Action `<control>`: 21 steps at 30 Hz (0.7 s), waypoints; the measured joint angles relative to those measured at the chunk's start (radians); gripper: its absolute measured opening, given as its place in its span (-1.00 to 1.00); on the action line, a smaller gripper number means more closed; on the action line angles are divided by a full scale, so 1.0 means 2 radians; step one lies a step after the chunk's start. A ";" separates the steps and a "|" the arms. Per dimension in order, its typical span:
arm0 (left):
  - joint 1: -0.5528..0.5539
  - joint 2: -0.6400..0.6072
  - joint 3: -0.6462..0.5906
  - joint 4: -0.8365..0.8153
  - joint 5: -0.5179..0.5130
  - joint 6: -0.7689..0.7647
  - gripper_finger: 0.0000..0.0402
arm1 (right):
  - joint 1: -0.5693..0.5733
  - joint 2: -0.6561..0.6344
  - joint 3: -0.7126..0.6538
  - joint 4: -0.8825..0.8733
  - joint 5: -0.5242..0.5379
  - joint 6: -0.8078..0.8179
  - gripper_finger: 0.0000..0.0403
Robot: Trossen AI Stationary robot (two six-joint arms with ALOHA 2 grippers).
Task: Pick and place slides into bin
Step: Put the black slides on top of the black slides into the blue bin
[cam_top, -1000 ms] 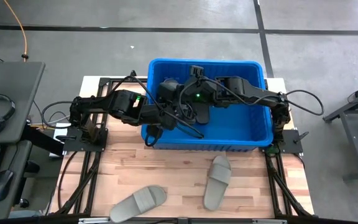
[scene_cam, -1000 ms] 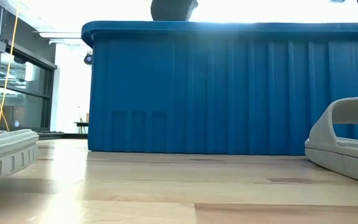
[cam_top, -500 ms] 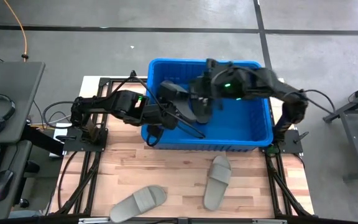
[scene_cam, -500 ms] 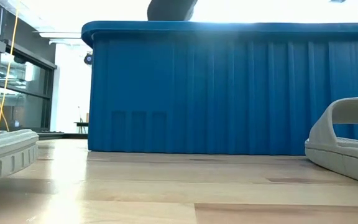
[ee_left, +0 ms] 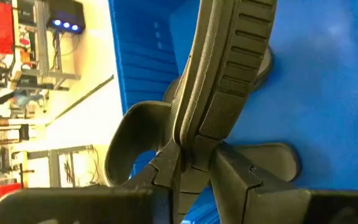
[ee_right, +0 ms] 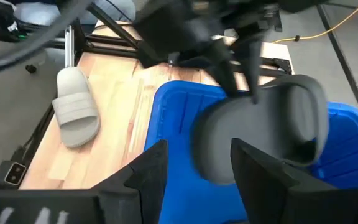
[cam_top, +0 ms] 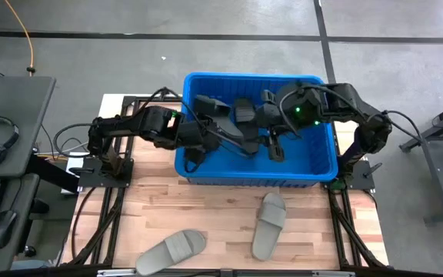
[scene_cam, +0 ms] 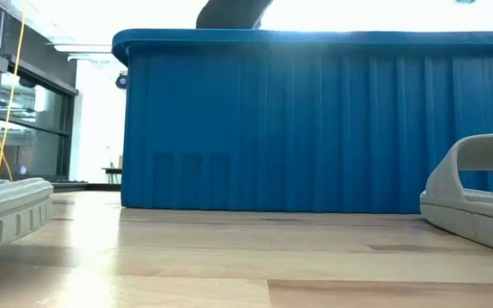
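Observation:
A black slide [ee_left: 229, 62] hangs over the blue bin [cam_top: 306, 158], with my left gripper [ee_left: 194, 165] shut on it; the high view shows this slide [cam_top: 243, 115] above the bin's left half. My right gripper [ee_right: 194, 162] stands open a little to the slide's right, over the bin [ee_right: 179, 124], with nothing between its fingers; in its own view the slide [ee_right: 260, 130] is just ahead. Two light grey slides [cam_top: 268, 225] [cam_top: 171, 250] lie flat on the table in front of the bin. My left gripper pinches the black slide's sole [ee_left: 197, 140] between its two fingers, beside the strap [ee_left: 135, 137]. One finger is on the strap side, the other on the underside. The slide sticks out past the fingers along their line, lifted clear above the bin's floor.
The bin [scene_cam: 315, 128] fills the table's far half, its near wall facing the low camera. In the low view the grey slides [scene_cam: 478, 205] [scene_cam: 7, 214] lie at the right and left edges, with bare wood between them. Desks and cables stand beyond the table's left side.
My right gripper has drawn back from the black slide toward the table's right edge and risen, turning as it went. The slide stays in my left gripper over the bin's left half.

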 joint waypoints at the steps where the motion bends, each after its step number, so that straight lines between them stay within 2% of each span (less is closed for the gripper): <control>1: 0.003 -0.002 0.000 0.001 0.000 0.000 -0.72 | 0.003 0.001 0.000 0.000 0.003 0.000 -0.17; 7: 0.015 -0.010 0.001 0.018 0.003 -0.009 -0.72 | 0.012 0.003 0.000 -0.003 0.054 -0.013 -0.16; 9: 0.018 -0.017 0.001 0.025 0.021 -0.011 -0.72 | 0.012 0.003 0.000 -0.004 0.066 -0.017 -0.15; 16: 0.017 -0.049 0.001 0.039 0.034 -0.037 -0.72 | 0.006 -0.003 -0.001 -0.013 0.070 -0.033 -0.10; 21: 0.017 -0.079 0.001 0.068 0.041 -0.054 -0.72 | -0.008 -0.005 -0.001 0.018 0.063 -0.045 -0.09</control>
